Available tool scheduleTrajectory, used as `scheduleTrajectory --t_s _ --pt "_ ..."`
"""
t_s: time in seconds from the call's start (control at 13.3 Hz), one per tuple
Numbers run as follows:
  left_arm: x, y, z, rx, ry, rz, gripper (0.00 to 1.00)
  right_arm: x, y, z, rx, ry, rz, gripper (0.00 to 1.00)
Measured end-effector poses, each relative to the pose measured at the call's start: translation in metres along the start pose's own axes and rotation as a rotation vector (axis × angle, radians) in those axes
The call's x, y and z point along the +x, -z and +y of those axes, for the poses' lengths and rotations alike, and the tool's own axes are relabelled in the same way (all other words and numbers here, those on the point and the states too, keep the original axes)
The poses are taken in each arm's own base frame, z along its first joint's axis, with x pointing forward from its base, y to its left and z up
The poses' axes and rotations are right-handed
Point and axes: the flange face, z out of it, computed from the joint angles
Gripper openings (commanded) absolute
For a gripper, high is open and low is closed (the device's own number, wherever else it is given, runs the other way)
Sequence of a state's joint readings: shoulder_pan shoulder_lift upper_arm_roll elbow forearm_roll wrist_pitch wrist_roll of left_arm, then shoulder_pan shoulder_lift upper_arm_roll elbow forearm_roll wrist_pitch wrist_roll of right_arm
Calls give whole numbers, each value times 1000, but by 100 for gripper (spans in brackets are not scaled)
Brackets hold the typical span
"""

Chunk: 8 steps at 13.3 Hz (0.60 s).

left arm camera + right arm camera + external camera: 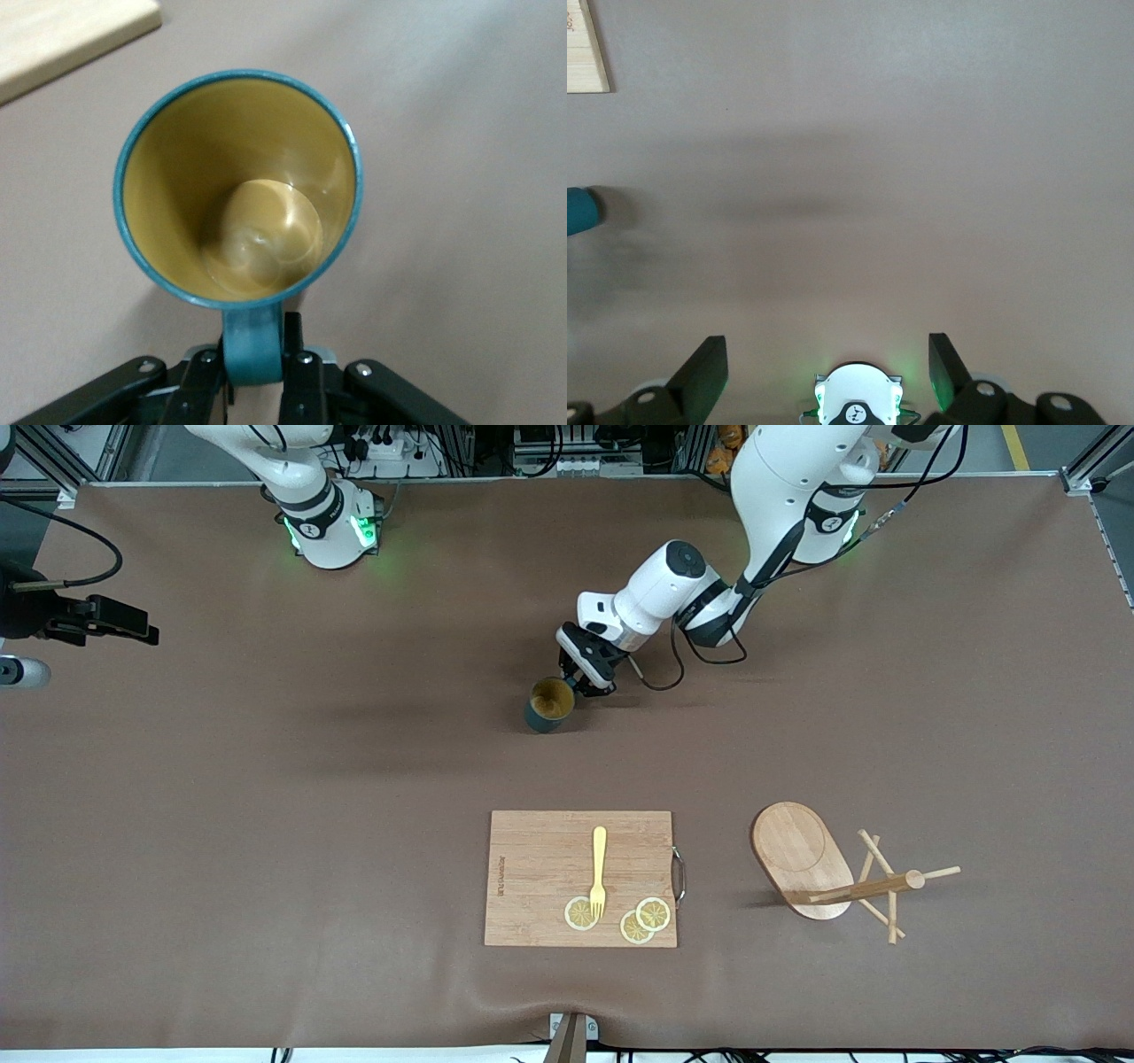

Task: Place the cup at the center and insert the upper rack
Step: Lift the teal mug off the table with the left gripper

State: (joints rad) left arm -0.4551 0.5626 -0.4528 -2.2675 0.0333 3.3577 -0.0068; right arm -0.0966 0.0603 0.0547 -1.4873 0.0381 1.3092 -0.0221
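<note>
The dark teal cup (549, 704) is upright at the middle of the table, its yellowish-tan inside showing. My left gripper (586, 673) is shut on its handle, farther from the front camera than the cup body. In the left wrist view the handle (252, 350) sits between the fingers of the left gripper (254, 343). I cannot tell whether the cup touches the table. The wooden mug stand (842, 879) stands upright on its base toward the left arm's end, pegs splayed. My right gripper (824, 354) is open and empty, high over the table.
A wooden cutting board (580, 877) with a yellow fork (599, 868) and lemon slices (642, 919) lies nearer the front camera than the cup. A black device (80, 618) hangs over the table edge at the right arm's end.
</note>
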Motion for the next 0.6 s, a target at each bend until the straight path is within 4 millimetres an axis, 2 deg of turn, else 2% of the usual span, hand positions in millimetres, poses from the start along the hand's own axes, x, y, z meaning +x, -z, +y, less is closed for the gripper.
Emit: scheduleTrajectory --t_s 0.3,0.6 --pt "21 14 2 7 30 47 0 1 -2 0 0 0 -4 100" --pt "52 29 4 1 191 115 0 2 -2 0 0 -1 -4 100"
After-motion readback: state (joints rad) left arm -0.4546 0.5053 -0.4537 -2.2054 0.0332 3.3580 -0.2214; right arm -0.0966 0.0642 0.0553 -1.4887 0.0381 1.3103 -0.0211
